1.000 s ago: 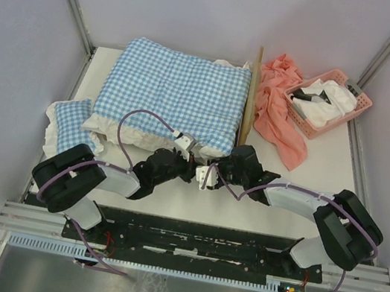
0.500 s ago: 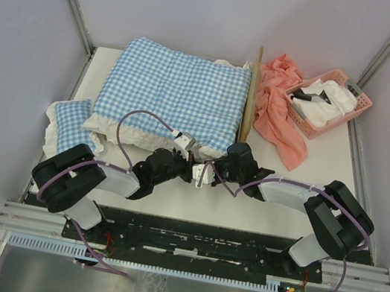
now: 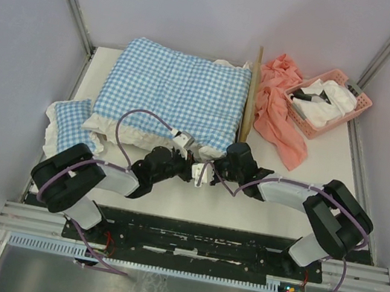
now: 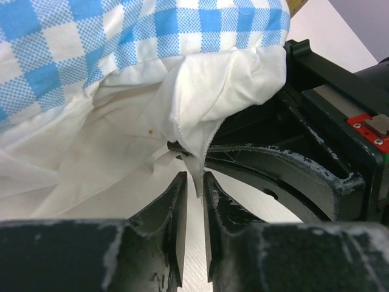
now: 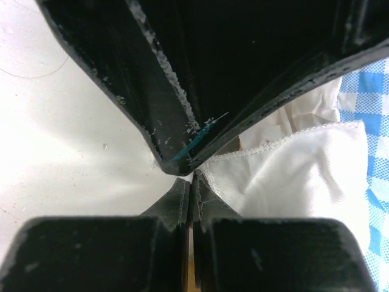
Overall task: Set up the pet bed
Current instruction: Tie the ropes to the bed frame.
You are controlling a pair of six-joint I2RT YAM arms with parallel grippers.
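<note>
The right claw [image 5: 190, 182] has just closed. Its two fingers now press together, and the stitched edge of the frill [image 4: 200, 103] runs into their tips, so it seems to pinch this edge, although the view from its wrist is too close to be sure. At the same time the left claw [image 4: 194, 179], which was closed a moment ago, begins to part. There is a narrow gap between its fingers, and only a thin point of the frill hangs in it.

I judge this as a handover: the corner of the cushion [image 3: 175, 89] passes from the left claw to the right one, which can then pull it along for the next step.

Compared with one second ago, the right arm has come inward to meet the left claw, touching or nearly so. The cushion has not moved.

The bed [image 3: 252, 88] lies beyond both claws, almost hidden under the cushion; only a wooden rail shows, running away from the right claw.
</note>
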